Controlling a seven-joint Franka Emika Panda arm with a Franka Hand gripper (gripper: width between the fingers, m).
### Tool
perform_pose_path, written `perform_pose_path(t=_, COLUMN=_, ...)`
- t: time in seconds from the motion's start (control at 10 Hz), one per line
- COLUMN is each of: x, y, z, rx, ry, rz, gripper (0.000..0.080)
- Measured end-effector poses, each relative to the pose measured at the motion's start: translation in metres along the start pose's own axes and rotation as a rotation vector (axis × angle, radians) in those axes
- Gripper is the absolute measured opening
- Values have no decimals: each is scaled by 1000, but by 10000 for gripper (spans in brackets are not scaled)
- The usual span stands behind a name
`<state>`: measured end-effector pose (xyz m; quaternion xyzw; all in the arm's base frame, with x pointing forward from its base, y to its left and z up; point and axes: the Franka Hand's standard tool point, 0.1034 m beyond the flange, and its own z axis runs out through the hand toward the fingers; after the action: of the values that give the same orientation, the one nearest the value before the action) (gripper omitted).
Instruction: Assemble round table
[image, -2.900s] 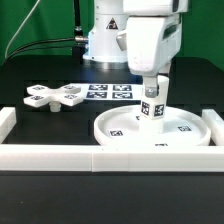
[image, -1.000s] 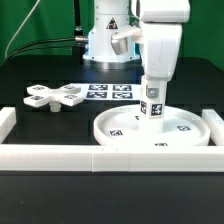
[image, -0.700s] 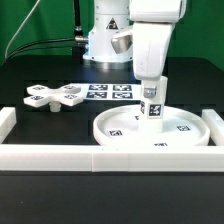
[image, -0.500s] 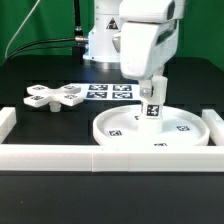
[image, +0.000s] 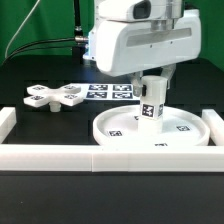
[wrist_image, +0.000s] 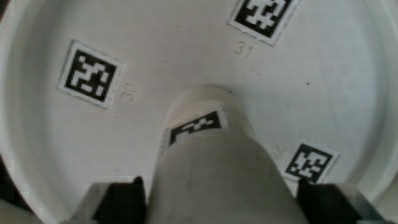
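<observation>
The large rimmed disc top (image: 190, 133) lies flat on the table at the exterior view's right. The short cylinder leg (image: 151, 104) stands upright at its centre. My gripper (image: 152, 84) is shut on the leg's upper part; the wrist has turned, so its wide white body faces the camera. In the wrist view the leg (wrist_image: 217, 160) runs down to the disc (wrist_image: 169, 50), with a black finger (wrist_image: 121, 200) on either side. The cross-shaped base (image: 55, 97) lies loose on the table at the exterior view's left.
The marker board (image: 105, 92) lies behind the disc, near the robot's base. A long white border rail (image: 60, 156) runs along the front, with a short block (image: 7, 120) at the exterior view's left.
My gripper has rotated about the upright leg, from narrow side to wide side facing the camera. The leg stays at the disc's centre; its tags have turned with it.
</observation>
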<state>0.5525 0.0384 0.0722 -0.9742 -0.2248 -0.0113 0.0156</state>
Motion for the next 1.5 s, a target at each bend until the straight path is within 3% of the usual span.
perform_pose_path(t=0.3, x=1, y=-1, z=0, rx=5, ry=7, rz=338, gripper=409)
perform_pose_path(t=1.0, x=1, y=-1, z=1, rx=31, ry=7, rz=776, gripper=409)
perform_pose_path(t=1.2, x=1, y=0, z=1, rx=55, ry=12, rz=979, gripper=409)
perform_pose_path(t=1.5, x=5, y=1, z=1, rx=121, ry=31, rz=1374, gripper=409)
